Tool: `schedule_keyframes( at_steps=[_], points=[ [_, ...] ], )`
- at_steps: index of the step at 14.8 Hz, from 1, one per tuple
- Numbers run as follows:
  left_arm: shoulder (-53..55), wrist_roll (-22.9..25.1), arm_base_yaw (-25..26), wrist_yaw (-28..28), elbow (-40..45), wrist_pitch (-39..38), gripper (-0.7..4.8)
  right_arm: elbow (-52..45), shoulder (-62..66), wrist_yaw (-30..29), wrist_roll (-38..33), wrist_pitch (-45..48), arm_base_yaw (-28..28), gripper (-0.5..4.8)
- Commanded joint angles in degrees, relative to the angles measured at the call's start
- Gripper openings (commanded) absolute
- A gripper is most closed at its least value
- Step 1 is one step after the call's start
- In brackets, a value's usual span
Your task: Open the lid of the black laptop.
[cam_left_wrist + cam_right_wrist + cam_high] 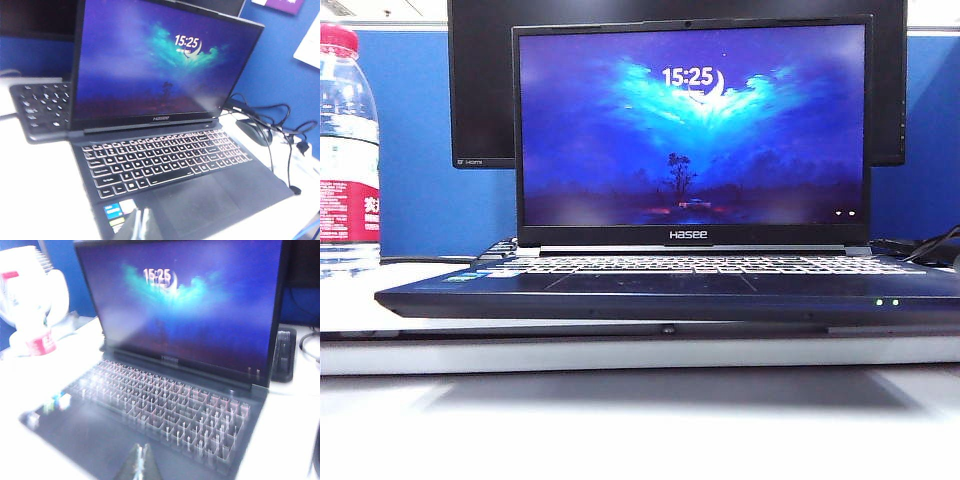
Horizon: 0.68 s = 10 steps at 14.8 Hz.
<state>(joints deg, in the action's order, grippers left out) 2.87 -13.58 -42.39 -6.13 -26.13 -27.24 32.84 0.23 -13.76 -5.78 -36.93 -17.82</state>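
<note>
The black laptop [660,285] sits mid-bench [620,355], front edge near the bench edge, bare white strip in front. Water bottle [345,140] stands to its left, monitor [480,90] right behind, separate keyboard [42,107] beside the lid, mouse [255,131] & cables on the other side. Lid [692,130] upright, screen lit, shows 15:25. Left tool [139,225] and right tool [140,464] hover over the front deck, tips together, clenched on nothing.

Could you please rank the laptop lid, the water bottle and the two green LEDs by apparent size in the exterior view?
1. Lid, largest.
2. Water bottle, though cut off by the frame edge.
3. Green LEDs, tiny.

Neither gripper shows in this view.
</note>
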Motion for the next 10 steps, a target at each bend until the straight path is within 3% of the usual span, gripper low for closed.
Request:
schedule_keyframes(
  at_steps=[1,6,10],
  points=[
    [0.0,-1.7,0.0,-0.1,7.0,7.9,0.24,-5.0,-0.1,-0.4,-3.0,12.9,0.0,-0.06],
    [0.0,-1.6,0.0,-0.2,20.2,20.1,0.24,-16.4,-0.1,0.1,-5.0,24.3,0.0,-0.06],
    [0.0,-2.4,0.0,0.0,22.6,23.3,0.24,-18.7,-0.1,-0.3,-5.1,24.8,-0.1,-0.05]
  ],
)
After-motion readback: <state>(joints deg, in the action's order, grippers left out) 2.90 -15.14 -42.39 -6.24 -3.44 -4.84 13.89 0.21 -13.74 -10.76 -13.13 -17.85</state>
